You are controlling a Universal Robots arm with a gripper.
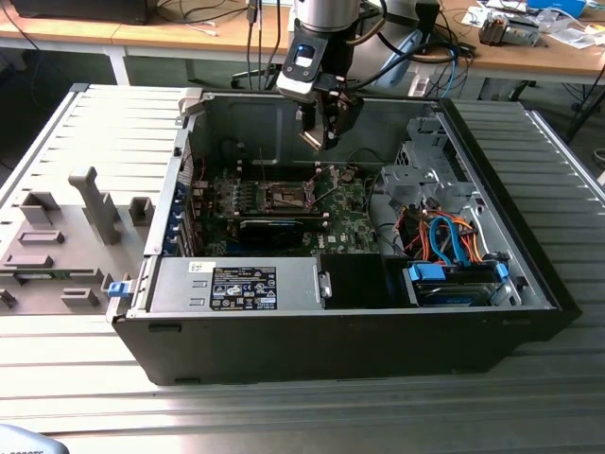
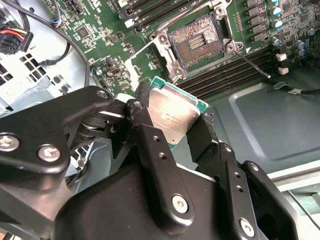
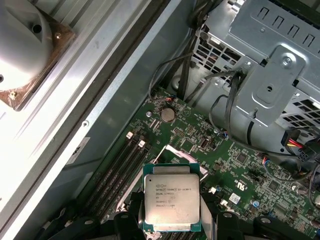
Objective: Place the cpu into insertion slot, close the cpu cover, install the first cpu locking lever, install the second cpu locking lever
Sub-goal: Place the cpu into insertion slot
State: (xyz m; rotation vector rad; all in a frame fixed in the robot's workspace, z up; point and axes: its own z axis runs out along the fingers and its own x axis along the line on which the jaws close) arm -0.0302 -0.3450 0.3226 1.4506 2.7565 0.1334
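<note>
In the upper middle of the exterior view, the gripper hangs inside the open computer case, above the green motherboard. Its black fingers are clamped on two opposite edges of the cpu, which is held clear of the board with its silvery top facing the camera in the first wrist view. In the second wrist view the insertion slot lies bare and uncovered on the board beyond the chip, with the cpu cover swung open at its side and a thin metal lever sticking out loose nearby.
</note>
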